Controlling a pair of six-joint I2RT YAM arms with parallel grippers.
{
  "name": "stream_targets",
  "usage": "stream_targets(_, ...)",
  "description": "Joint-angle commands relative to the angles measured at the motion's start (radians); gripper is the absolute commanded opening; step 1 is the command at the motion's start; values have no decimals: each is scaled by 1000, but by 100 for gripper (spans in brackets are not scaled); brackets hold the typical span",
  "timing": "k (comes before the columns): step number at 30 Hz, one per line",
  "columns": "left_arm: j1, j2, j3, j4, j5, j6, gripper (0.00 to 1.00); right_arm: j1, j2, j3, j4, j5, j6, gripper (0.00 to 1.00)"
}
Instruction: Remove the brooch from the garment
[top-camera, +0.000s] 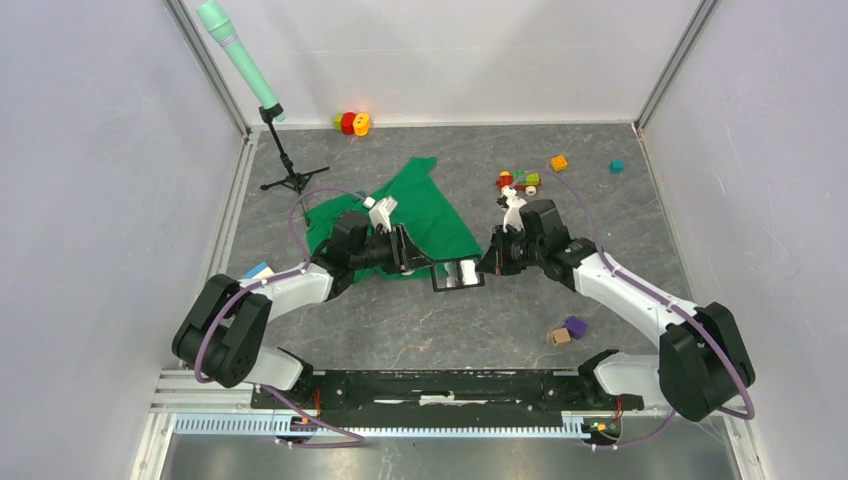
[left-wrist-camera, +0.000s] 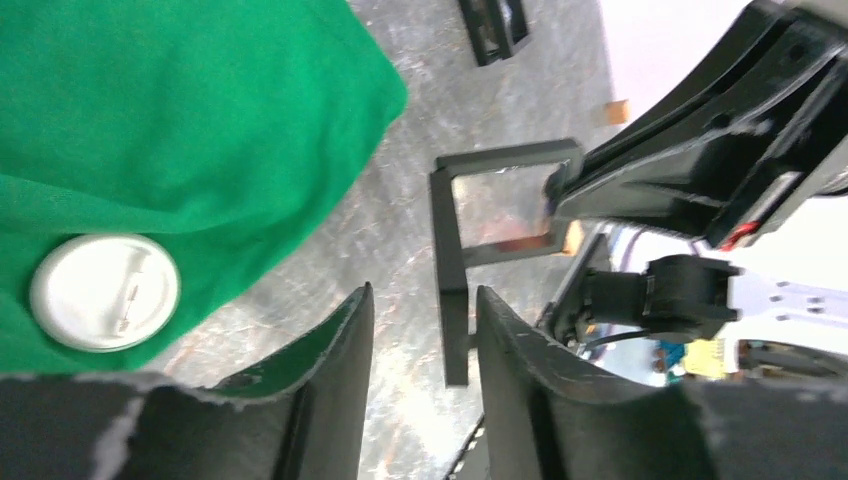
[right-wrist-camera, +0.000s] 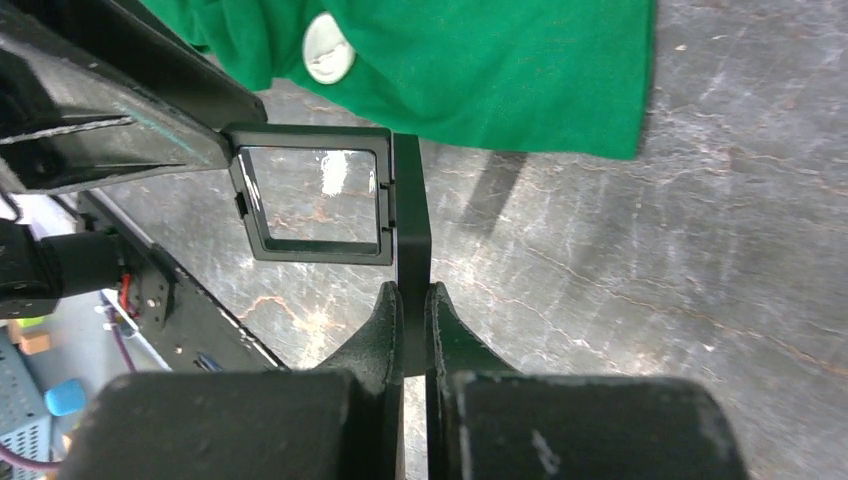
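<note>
Right gripper (right-wrist-camera: 412, 295) is clamped shut on the side bar of a black square frame (right-wrist-camera: 310, 255), which sits between the two arms. The left gripper (left-wrist-camera: 425, 295) has its jaws apart, with the opposite side bar between them and seemingly free of both fingers. So the step in hand looks like handling the frame, and the brooch itself is not yet touched. The brooch (left-wrist-camera: 105, 292) lies on the garment (left-wrist-camera: 180, 110), near the cloth's edge and just beside the left gripper. It is a pale round disc, so it has no long axis of its own. It lies flat with its back up, and the thin pin wire runs across it, slightly tilted. Whether that pin passes through the cloth I cannot tell. The next move likely calls for freeing a gripper from the frame, steadying the cloth, then taking the disc by its rim.
</note>
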Motion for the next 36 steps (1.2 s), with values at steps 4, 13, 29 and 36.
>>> stream_targets(4,0,-90,102,-284,-166,287,54,-6,79,233,-339,151,-206,2)
stream_targets(13,-58,-39,207,-478,-401,459,51,-6,150,329,-473,157,-301,0)
stream_targets(29,-188,222,434,-730,-688,599,65,-7,168,313,-450,110,-328,0)
stream_targets(36,-189,296,475,-776,-658,599,68,-7,170,300,-437,94,-333,0)
